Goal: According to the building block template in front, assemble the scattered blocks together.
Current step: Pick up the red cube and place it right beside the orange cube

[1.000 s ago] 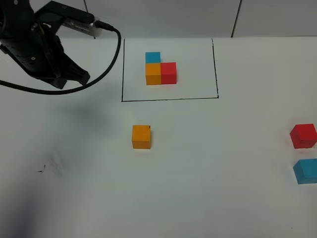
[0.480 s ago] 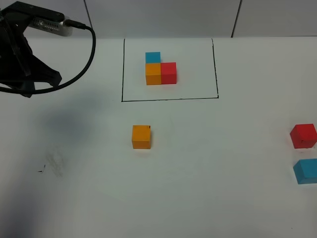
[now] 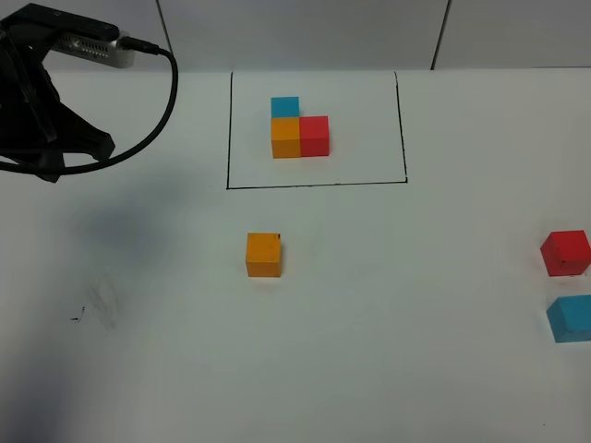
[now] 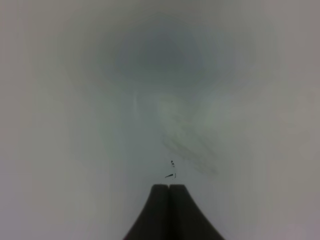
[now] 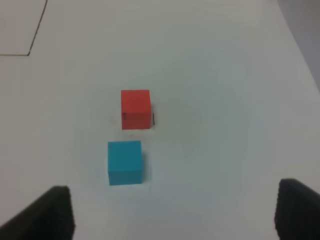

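Exterior high view showed the left gripper hanging over the far left part of the white table. In the left wrist view its two dark fingers were pressed together with nothing between them, and a small black mark lay on the tabletop just ahead of the tips.

The building block template sat well apart from that gripper, toward the right arm's side, inside a thin black outline. It was an L whose corner was the orange cube. One arm ran sideways to the red cube, parallel to the near line of the outline. The other arm pointed toward the far edge of the table and ended in the sky-blue cube.

The loose orange cube lay outside the outline, nearer the front edge and well clear of both grippers, with its sides about square to the outline.

The right gripper stood wide and held nothing. The loose sky-blue cube lay ahead of it, nearer to one finger than to the other. The loose red cube lay just beyond the blue one, near it but not touching.
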`<control>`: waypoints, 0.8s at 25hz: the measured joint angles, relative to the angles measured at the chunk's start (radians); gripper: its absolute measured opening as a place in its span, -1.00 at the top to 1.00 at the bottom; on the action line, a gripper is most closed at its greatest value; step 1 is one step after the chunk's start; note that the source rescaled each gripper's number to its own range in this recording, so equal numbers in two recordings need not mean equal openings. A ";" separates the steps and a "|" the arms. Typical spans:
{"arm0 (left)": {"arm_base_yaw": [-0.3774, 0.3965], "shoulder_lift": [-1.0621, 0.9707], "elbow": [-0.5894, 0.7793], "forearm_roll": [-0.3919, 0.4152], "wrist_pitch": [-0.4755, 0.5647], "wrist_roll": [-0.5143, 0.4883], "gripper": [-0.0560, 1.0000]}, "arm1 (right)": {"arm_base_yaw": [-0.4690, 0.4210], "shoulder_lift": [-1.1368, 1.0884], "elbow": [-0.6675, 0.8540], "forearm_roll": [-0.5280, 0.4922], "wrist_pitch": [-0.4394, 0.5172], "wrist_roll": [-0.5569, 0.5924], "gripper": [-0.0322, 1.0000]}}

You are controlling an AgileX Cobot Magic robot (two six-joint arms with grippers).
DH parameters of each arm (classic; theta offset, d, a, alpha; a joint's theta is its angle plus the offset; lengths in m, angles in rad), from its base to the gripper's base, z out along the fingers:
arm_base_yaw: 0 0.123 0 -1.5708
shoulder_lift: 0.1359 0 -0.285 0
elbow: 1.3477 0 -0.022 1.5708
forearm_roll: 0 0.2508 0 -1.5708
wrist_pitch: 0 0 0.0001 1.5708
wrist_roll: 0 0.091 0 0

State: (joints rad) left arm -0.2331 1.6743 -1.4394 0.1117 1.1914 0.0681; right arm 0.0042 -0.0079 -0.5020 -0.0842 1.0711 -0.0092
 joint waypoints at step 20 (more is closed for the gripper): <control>0.013 0.000 0.000 0.020 0.000 0.000 0.89 | 0.000 0.000 0.000 0.000 0.000 0.000 -0.62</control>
State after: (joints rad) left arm -0.2198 1.6743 -1.4394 0.1322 1.1914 0.0681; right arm 0.0042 -0.0079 -0.5020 -0.0842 1.0711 -0.0092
